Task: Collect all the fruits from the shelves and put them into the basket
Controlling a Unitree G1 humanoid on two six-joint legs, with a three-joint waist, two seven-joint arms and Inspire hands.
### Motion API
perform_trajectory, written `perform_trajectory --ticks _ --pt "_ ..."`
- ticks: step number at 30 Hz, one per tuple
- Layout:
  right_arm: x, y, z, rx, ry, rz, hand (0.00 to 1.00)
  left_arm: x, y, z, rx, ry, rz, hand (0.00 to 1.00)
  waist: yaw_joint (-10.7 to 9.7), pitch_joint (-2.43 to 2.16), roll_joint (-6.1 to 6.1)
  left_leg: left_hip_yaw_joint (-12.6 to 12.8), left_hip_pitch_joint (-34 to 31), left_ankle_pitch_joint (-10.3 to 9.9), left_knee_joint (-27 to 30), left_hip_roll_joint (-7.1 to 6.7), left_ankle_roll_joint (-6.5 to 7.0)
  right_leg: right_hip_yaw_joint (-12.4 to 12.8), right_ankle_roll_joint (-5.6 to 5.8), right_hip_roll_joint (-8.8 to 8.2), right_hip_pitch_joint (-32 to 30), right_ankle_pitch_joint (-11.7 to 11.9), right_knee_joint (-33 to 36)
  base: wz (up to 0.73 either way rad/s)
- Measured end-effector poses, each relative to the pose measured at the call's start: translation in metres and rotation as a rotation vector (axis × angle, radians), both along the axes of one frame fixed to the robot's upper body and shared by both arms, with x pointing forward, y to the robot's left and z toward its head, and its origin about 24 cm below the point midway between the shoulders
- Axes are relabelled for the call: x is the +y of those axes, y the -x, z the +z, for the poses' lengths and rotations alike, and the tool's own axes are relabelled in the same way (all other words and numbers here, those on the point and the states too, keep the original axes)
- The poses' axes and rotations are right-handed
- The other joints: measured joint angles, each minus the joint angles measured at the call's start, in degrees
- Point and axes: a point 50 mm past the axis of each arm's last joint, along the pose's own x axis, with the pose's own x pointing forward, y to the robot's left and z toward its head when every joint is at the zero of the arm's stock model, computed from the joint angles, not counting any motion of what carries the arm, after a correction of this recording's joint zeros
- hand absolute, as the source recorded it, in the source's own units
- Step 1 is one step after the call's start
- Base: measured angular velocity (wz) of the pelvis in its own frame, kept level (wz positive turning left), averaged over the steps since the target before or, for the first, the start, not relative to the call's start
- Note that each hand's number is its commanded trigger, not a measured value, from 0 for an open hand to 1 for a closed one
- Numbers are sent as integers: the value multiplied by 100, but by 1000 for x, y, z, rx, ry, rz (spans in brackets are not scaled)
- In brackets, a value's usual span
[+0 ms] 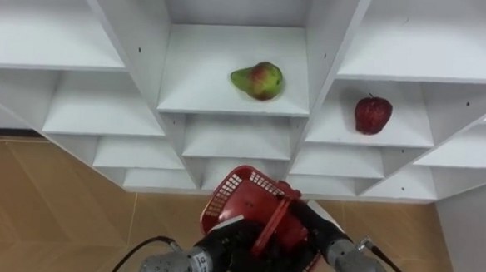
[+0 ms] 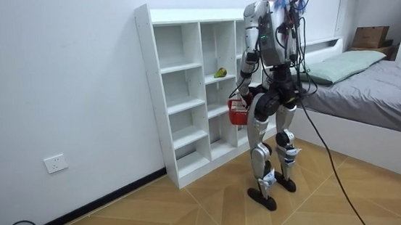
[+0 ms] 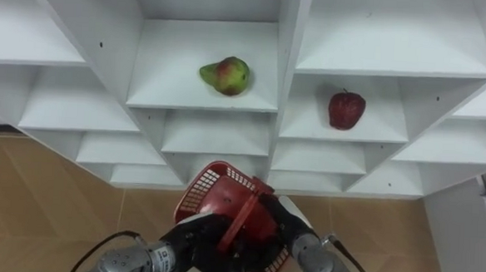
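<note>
The pear (image 1: 257, 80), long axis crosswise on its shelf, is seen up ahead of the fingers of the left hand (image 1: 235, 249), curled on the red basket (image 1: 232, 189), the apple (image 1: 372, 114) nearer the right hand (image 1: 317, 227), whose grip cannot be told.

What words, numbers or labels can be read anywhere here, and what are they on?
No text can be read.
White shelf unit, pear, apple, red basket: no print shows on them.
Wall socket, cardboard box: any marking is too small to read.
</note>
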Motion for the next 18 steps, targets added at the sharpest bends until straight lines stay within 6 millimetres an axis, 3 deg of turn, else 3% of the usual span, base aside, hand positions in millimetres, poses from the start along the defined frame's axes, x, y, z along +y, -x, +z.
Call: perform_trajectory --ticks 18 --pt "2 7 -4 24 1 20 0 6 3 -4 36 6 -1 100 27 -25 17 25 175 9 -34 3 -13 36 1 10 166 -2 -48 0"
